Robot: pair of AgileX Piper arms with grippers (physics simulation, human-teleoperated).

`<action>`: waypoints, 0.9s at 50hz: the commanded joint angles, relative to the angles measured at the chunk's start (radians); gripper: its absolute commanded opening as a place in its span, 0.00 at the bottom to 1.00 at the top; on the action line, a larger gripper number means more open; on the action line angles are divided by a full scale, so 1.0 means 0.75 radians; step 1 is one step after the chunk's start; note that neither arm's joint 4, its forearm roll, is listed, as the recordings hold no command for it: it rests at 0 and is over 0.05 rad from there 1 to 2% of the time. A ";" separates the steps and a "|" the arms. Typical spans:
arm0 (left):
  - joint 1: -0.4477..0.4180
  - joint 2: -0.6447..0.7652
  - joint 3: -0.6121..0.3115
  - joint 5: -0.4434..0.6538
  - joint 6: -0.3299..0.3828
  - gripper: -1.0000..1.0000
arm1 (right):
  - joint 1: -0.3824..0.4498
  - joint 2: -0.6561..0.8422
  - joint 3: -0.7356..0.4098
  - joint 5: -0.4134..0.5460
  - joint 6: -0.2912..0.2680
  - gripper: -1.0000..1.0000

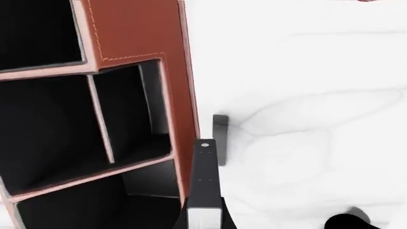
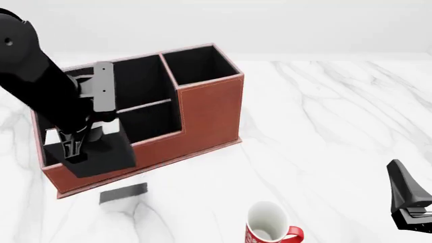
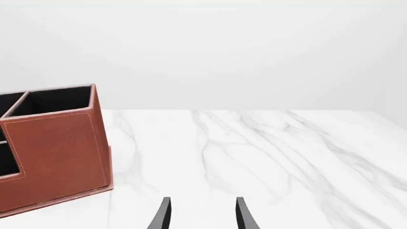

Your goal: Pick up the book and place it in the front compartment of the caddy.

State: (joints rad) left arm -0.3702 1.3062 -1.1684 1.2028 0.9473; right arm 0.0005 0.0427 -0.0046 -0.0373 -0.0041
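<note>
The reddish-brown caddy (image 2: 209, 114) (image 1: 143, 33) stands at the left-centre of the table, with black cells. My left gripper (image 2: 71, 147) is shut on the black book (image 2: 104, 152), which it holds upright above the caddy's front-left part. In the left wrist view the book (image 1: 205, 181) shows edge-on, white page edge towards the camera, over the caddy's front outer wall. The small front compartment (image 2: 152, 124) (image 1: 127, 114) lies just beside the book. My right gripper (image 3: 203, 214) (image 2: 408, 202) rests open and holds nothing, low at the table's right.
A red-and-white mug (image 2: 270, 230) stands upright near the front edge, right of the caddy. The book's shadow (image 2: 123, 194) falls on the white marble table (image 2: 324, 126) in front of the caddy.
</note>
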 commanded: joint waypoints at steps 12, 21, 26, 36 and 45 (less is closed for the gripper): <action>0.182 0.004 -0.253 0.023 0.223 0.00 | 0.000 -0.013 0.001 0.012 0.001 1.00; 0.206 0.062 -0.375 0.023 0.219 0.00 | 0.000 -0.014 0.001 0.013 0.001 1.00; 0.209 0.091 -0.427 0.023 0.212 0.00 | 0.000 -0.014 0.001 0.013 0.001 1.00; 0.215 0.154 -0.533 0.023 0.197 0.00 | 0.000 -0.013 0.001 0.013 0.001 1.00; 0.226 0.235 -0.630 0.023 0.175 0.00 | 0.000 -0.014 0.001 0.013 0.001 1.00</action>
State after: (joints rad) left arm -0.2063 1.4302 -1.5559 1.2200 1.0754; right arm 0.0005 0.0429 -0.0046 -0.0374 -0.0041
